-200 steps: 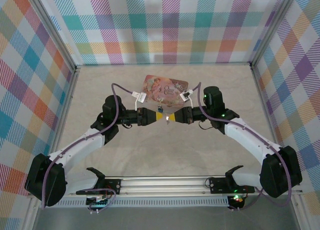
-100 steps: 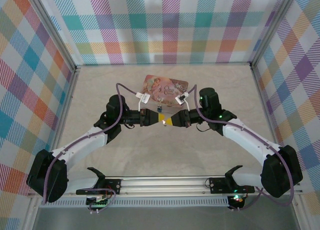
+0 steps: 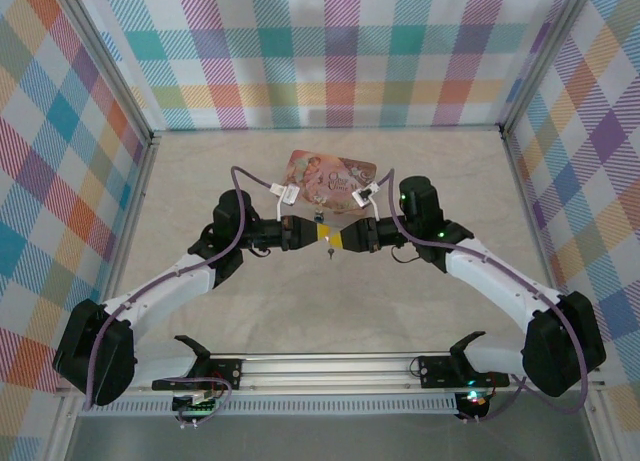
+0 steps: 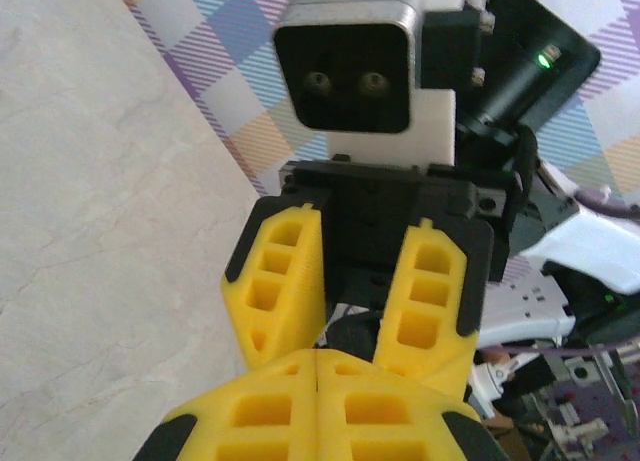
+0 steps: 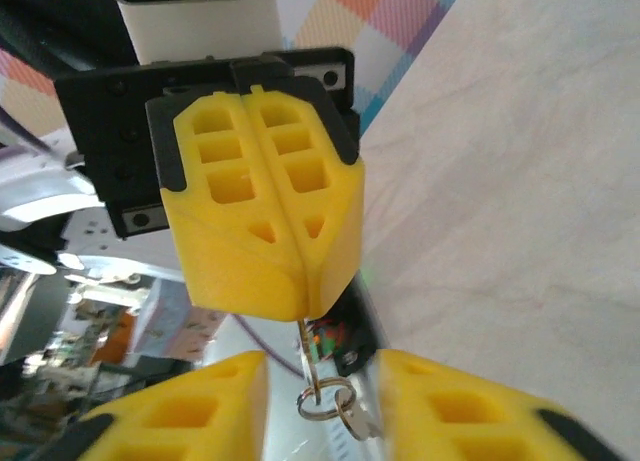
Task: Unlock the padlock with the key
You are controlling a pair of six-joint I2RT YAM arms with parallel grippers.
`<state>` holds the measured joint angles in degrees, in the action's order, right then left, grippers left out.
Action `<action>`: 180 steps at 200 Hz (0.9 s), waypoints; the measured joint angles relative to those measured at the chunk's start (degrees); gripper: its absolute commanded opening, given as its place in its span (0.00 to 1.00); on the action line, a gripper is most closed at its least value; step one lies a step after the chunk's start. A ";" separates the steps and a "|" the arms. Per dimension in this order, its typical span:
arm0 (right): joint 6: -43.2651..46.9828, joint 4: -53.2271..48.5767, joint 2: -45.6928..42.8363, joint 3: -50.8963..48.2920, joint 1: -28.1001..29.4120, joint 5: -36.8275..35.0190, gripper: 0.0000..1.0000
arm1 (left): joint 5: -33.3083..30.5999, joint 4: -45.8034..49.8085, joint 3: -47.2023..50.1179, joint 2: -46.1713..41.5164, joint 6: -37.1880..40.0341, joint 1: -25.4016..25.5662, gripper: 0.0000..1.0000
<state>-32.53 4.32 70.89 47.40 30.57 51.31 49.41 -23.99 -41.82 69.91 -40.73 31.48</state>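
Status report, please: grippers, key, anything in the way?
Left gripper shut on the key. Right gripper open, facing it closely. Pink tin beyond, not blocking.

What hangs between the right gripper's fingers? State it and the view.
The small metal key dangles from the shut left gripper into the gap between the open right gripper and its spread fingers. The right wrist view shows it.

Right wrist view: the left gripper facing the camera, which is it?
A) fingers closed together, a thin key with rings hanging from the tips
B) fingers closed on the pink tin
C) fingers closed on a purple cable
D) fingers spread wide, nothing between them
A: the left gripper shows its two yellow fingers meeting with no gap, and the key hangs from their tips with its small rings dangling free.
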 measured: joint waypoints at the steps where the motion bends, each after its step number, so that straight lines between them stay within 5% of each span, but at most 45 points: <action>1: -0.11 0.20 -0.07 -0.11 0.00 -0.15 0.46 | -0.11 -0.02 0.00 0.00 -0.02 0.00 0.00; 92: -14.86 27.63 -4.72 -13.88 5.97 -23.80 0.50 | -10.12 -7.32 2.69 0.00 -7.65 0.17 0.00; 180: -16.55 33.62 -2.03 -13.60 8.48 -28.39 0.45 | -13.25 -9.05 4.17 -0.76 -9.44 0.22 0.00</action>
<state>-49.08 37.93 68.86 33.80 39.05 22.92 36.16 -33.04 -37.65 69.14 -50.17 31.70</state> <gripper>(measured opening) 0.479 0.050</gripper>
